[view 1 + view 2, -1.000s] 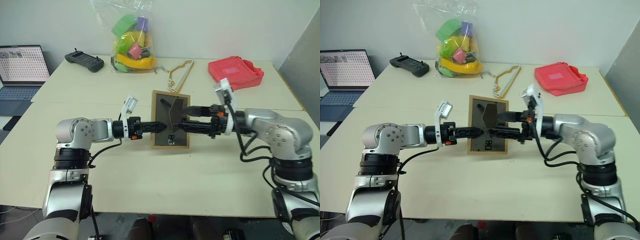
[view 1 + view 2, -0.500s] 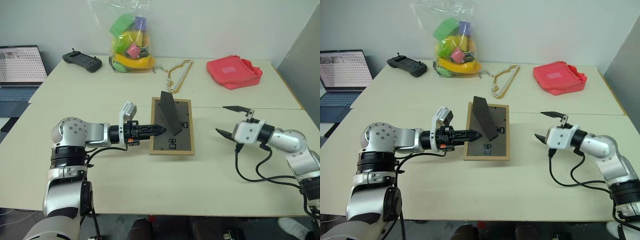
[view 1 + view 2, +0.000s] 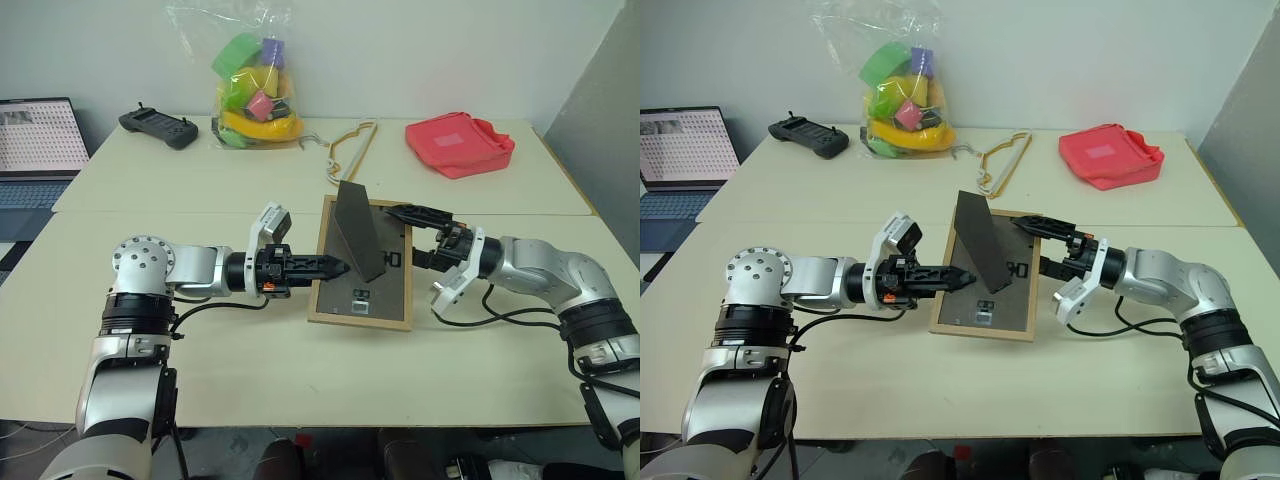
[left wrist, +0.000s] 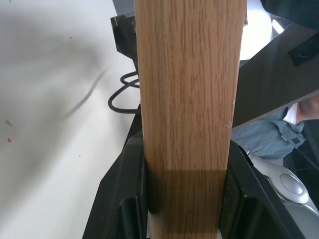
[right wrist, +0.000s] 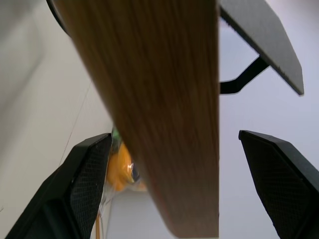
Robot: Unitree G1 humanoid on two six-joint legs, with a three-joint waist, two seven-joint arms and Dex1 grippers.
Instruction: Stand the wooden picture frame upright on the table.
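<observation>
Head views: wooden picture frame (image 3: 362,290) was held back-side up above the centre of the table (image 3: 300,380), its dark fold-out stand (image 3: 358,232) swung up off the back panel. Left gripper (image 3: 338,268) clamped on the frame's edge at nine o'clock. Right gripper (image 3: 1032,245) reached in from three o'clock, fingers spread wide astride the opposite edge, gripping nothing. Well clear toward twelve o'clock: tan hanger (image 3: 350,152), bag of toys (image 3: 252,85), red pouch (image 3: 459,143), black controller (image 3: 158,126).

Left wrist view: light-wood rail of the frame pinched squarely between both black fingers (image 4: 128,199), with bare tabletop beyond.

Right wrist view: frame's rail ran between the wide-apart fingertips (image 5: 89,174), touching neither; stand's grey panel (image 5: 264,40) jutted past it.

Judged step: stand already deployed, frame gripped on one side and raised off the table. Next move probably called for closing the right fingers on the free edge, then opening the left gripper and drawing it away, leaving the frame held by the right arm alone.
</observation>
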